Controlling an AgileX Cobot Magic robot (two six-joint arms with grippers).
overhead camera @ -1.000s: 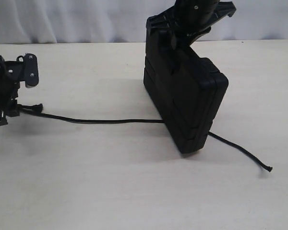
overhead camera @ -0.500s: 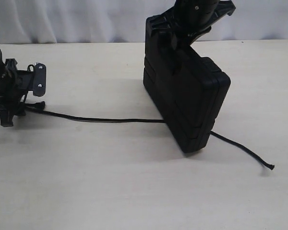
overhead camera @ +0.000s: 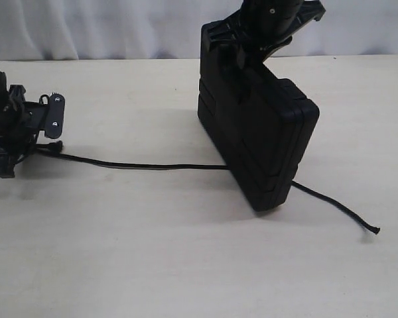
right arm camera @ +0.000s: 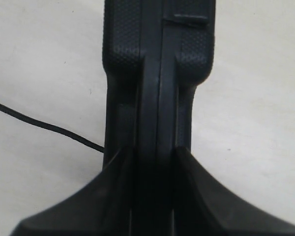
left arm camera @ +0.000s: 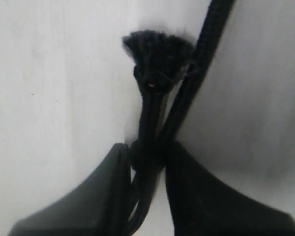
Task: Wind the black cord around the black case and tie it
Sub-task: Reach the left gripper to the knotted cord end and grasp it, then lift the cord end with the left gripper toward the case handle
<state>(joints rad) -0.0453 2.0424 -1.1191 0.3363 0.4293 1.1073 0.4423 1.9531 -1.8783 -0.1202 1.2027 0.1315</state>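
The black case (overhead camera: pixel 259 139) stands on its edge, tilted, on the table, with its handle end up. My right gripper (overhead camera: pixel 247 48) is shut on that handle; in the right wrist view the case (right arm camera: pixel 157 73) fills the gap between the gripper's (right arm camera: pixel 155 157) jaws. The black cord (overhead camera: pixel 152 165) lies on the table and runs under the case, its frayed end (overhead camera: pixel 373 230) out to the right. At the far left my left gripper (overhead camera: pixel 34 142) sits low over the cord's other end. In the left wrist view this gripper (left arm camera: pixel 146 155) is shut on the cord (left arm camera: pixel 152 118) just behind its frayed tip (left arm camera: pixel 157 46).
The pale tabletop (overhead camera: pixel 186 252) stretches wide in front of the case. A white backdrop (overhead camera: pixel 86 26) rises behind the table's far edge.
My left gripper has moved right to the cord's left end and its jaws have come together on the cord. The case and the right gripper have barely moved.
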